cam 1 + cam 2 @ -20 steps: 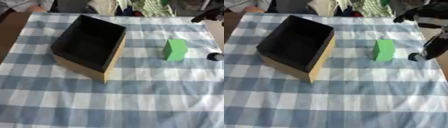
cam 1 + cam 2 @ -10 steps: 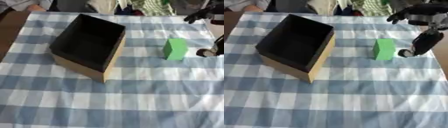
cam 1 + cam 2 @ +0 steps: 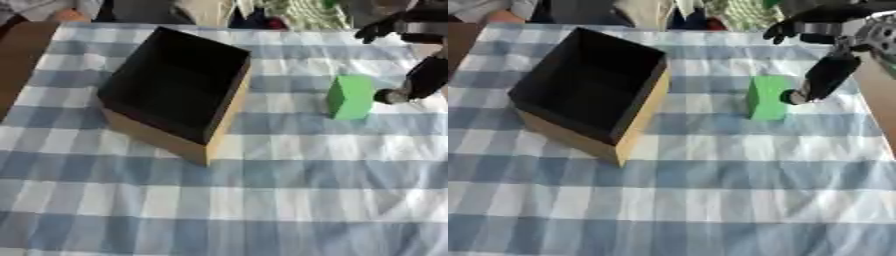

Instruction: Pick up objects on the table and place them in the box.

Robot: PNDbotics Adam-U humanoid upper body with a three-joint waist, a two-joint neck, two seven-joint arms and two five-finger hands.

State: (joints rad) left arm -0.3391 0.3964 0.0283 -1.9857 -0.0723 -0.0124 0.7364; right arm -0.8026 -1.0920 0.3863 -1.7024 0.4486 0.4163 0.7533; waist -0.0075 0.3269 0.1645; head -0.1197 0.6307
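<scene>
A green block (image 3: 766, 97) stands upright on the blue-and-white checked cloth (image 3: 710, 200), right of the box. The cardboard box (image 3: 175, 90) has a black inside, is open at the top and shows nothing in it. My right hand (image 3: 829, 72) comes in from the upper right and is open, its fingers (image 3: 807, 26) spread above and behind the block. One long black digit points down, with its tip at the block's right side. Whether it touches the block I cannot tell. My left hand shows in no view.
Brown bare surface (image 3: 19, 55) lies beyond the cloth's left edge, and another strip (image 3: 878, 95) beyond its right edge. Cloth and clutter (image 3: 297, 12) line the far edge. The cloth in front of the box and block carries nothing.
My right hand has moved left and down from the right edge until its lower digit stands beside the green block. Box and block have not moved.
</scene>
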